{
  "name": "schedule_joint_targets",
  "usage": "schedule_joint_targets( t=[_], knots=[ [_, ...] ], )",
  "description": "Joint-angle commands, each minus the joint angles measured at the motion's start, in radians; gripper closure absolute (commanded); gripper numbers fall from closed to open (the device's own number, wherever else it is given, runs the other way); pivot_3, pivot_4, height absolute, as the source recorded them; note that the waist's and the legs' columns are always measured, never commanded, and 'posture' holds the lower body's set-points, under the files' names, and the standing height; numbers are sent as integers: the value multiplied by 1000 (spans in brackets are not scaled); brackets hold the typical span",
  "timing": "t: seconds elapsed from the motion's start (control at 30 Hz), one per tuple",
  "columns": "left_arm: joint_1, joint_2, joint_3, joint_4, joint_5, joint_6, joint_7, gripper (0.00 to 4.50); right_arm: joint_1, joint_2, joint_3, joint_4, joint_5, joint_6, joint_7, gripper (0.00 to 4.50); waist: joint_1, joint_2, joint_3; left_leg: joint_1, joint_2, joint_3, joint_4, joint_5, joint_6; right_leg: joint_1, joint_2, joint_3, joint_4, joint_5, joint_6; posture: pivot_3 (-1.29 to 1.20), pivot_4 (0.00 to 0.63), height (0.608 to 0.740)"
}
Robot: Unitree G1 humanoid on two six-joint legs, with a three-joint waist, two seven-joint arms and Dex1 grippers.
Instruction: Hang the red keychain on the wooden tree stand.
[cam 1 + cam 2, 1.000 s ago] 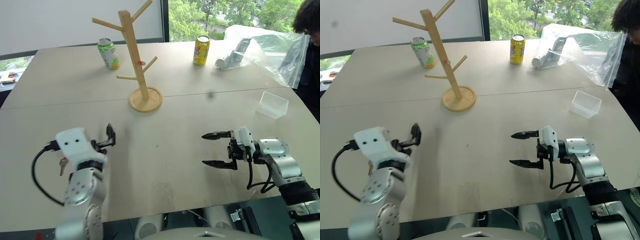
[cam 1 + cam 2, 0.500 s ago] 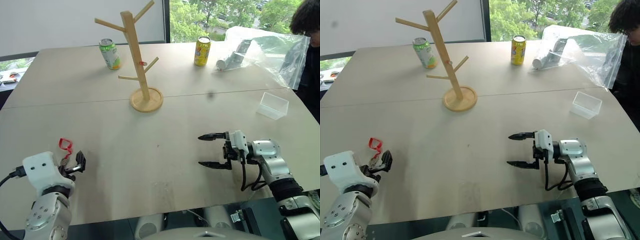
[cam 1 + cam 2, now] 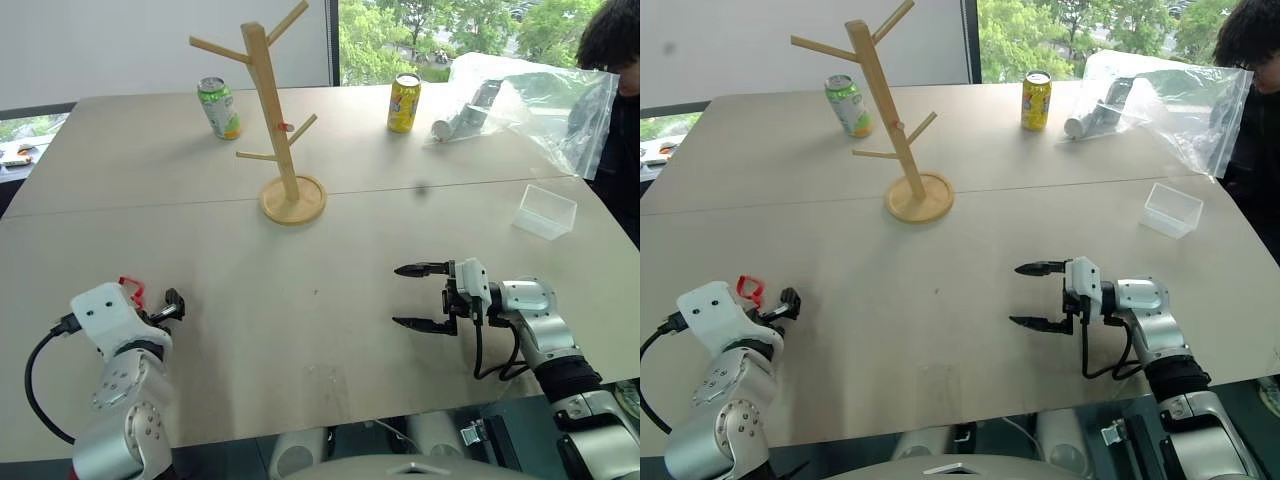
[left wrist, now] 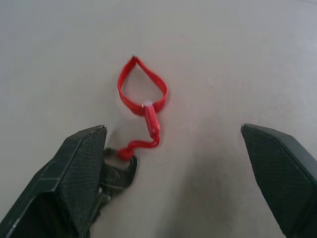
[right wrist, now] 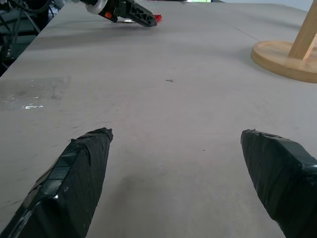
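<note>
Tall light-wood tree stand (image 3: 281,120) occupies upper centre of the beige table (image 3: 330,250). Right gripper (image 3: 420,297), lower right, idles spread apart. Left gripper (image 4: 173,168), lower left, gapes wide over the flat-lying thin red keychain loop (image 4: 142,99), apparently positioned for pickup.

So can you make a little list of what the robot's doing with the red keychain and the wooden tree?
red keychain: flat on the table, not held
left gripper: open, right by the keychain
right gripper: open, nothing between its fingers
wooden tree stand: upright, far across the table
keychain on a peg: not yet
</note>
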Motion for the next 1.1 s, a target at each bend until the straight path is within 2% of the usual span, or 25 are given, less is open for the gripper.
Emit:
schedule_joint_targets(
  t=[0.03,0.63,1.03,1.1],
  knots=[
    [-12,-8,17,-16,9,21,32,0,3,-15,-23,-51,16,7,-17,55,1,0,0,0,0,0,0,0,0,0,0,0,0,0,0,0,150,740],
    [-125,-50,86,0,-27,69,106,0,11,-30,-27,-86,25,44,-55,55,4,0,0,0,0,0,0,0,0,0,-1,0,0,0,0,0,150,740],
    [-162,-21,90,22,-11,106,118,0,20,-29,-25,-105,25,56,-78,55,7,0,0,0,-1,0,0,0,0,0,-1,0,0,0,0,0,150,740],
    [-167,-17,93,27,-11,107,119,516,25,-31,-25,-113,25,60,-82,0,7,0,0,0,-1,0,0,0,0,0,-1,0,0,0,0,0,150,740]
  ],
)
